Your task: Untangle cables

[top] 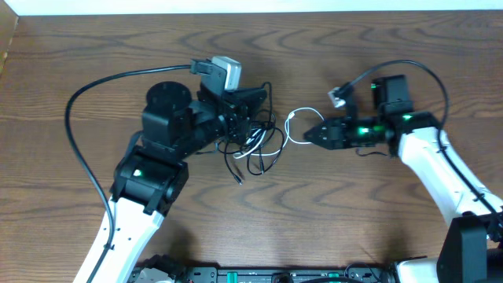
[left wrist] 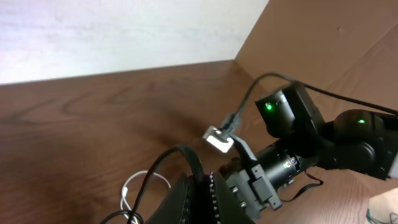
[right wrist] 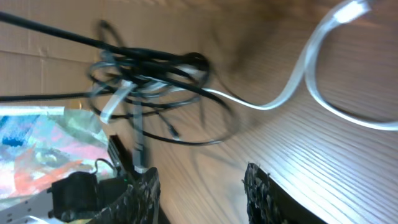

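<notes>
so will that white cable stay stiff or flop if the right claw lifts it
Probably floppy: the white cable lies in loose curves. Likely light, being so thin. It may drag the black cables along, since it runs into their tangle.

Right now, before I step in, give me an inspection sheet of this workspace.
Surface: dark wood-grain table.
Job's things: cables, black cords tangled at centre; the white cord loops out toward the right arm.
Clutter: nothing seen.
Hands: left hand shut on a black cord of the cables; right hand open, empty, the white cord ahead of it, not between its fingers.
Cables: thick black arm leads, one arcing beside the left arm, one over the right.
Surroundings: pale wall past the far table edge.
</notes>
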`<state>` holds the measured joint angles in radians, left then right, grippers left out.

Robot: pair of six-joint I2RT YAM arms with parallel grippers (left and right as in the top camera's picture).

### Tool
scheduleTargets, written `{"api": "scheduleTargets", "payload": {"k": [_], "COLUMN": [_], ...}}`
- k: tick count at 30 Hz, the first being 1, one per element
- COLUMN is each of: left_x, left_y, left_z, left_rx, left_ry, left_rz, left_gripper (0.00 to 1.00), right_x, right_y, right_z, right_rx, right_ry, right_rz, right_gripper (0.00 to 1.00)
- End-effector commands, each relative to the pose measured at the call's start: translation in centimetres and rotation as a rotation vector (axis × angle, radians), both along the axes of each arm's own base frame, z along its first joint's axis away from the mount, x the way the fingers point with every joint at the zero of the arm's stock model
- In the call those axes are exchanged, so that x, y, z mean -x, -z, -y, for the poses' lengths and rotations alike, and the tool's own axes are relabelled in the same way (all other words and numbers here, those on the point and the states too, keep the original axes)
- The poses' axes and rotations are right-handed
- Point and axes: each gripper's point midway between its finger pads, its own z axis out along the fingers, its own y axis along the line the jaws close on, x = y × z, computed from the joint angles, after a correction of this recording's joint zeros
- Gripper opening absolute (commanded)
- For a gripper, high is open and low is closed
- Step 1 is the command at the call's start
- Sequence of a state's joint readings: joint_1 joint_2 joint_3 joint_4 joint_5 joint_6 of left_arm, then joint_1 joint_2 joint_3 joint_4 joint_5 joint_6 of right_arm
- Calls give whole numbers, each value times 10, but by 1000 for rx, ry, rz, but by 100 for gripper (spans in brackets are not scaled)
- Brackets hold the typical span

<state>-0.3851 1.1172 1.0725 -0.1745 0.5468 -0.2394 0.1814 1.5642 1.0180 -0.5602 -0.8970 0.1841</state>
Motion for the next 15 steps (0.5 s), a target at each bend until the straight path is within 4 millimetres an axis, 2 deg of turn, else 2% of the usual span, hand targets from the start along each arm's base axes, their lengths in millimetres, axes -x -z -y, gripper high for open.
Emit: {"api": "scheduleTargets", "payload": {"k": [1, 4, 8, 15], "left_x": [0, 0, -1, -2], "left_y": [-9, -12, -15, -15], "left_z": [7, 11, 11, 10], "left_rx": [14, 21, 26, 23], "left_ry": [11, 20, 19, 11], "left_rz": [26, 43, 56, 57], "left_gripper": [8, 8, 8, 8], "right_x": [3, 5, 10, 16], "right_y": [6, 11, 7, -1], "right_z": [-18, -36, -63, -93], "right_rx": [35, 85, 84, 63], "right_ry": [46, 50, 18, 18], "right_rz": [-75, -60, -11, 10], "right_gripper": [40, 37, 36, 35]}}
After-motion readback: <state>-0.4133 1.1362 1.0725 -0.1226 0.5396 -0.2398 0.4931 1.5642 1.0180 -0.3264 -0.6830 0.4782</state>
